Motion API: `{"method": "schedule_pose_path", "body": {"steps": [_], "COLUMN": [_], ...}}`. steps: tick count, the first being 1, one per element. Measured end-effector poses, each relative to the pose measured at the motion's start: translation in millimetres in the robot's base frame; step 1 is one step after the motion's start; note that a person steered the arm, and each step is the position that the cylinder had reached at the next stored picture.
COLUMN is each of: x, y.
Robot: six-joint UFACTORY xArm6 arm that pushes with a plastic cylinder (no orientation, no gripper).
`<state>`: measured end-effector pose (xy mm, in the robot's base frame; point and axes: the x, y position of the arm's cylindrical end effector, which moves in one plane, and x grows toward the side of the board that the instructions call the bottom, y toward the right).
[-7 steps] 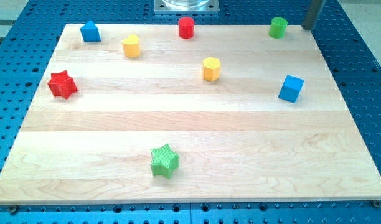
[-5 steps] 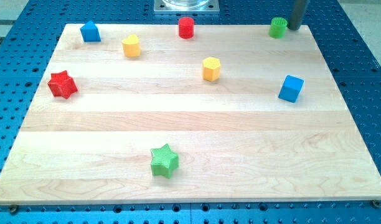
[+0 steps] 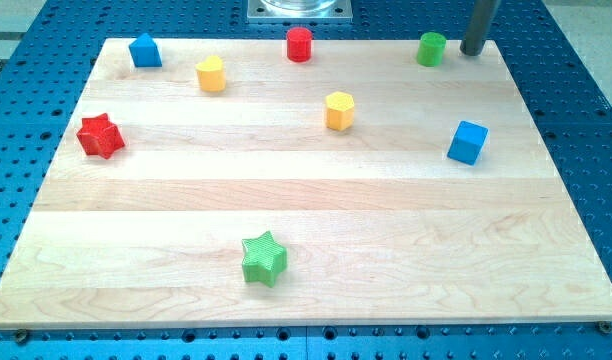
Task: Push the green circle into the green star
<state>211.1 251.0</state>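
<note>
No claw is fitted; my tip (image 3: 473, 52) is seen near the view's right of the green circle (image 3: 431, 48), judged light, rigid and slippery, best pushed down-left toward the green star (image 3: 263, 259)

We show as a straight dark rod in the upper right of the frame, coming down from the top edge and cut off there, so nothing of our arm above it can be seen. The rod stands close to upright. My tip (image 3: 472, 51) sits at its lower end, near the top right corner of the frame, set down at the desk's far edge. No other part of us is visible but the metal base at the top middle.
</note>
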Motion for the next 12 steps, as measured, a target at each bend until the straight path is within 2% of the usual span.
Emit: {"method": "schedule_pose_path", "body": {"steps": [4, 5, 6, 8, 9, 10, 11, 12], "x": [-5.7, 9.3, 30.6, -5.1, 19.0, 115.9, 101.0, 162.8], "y": [-9.9, -42.3, -107.7, -109.4, -182.2, -247.3, -249.2, -261.8]}}
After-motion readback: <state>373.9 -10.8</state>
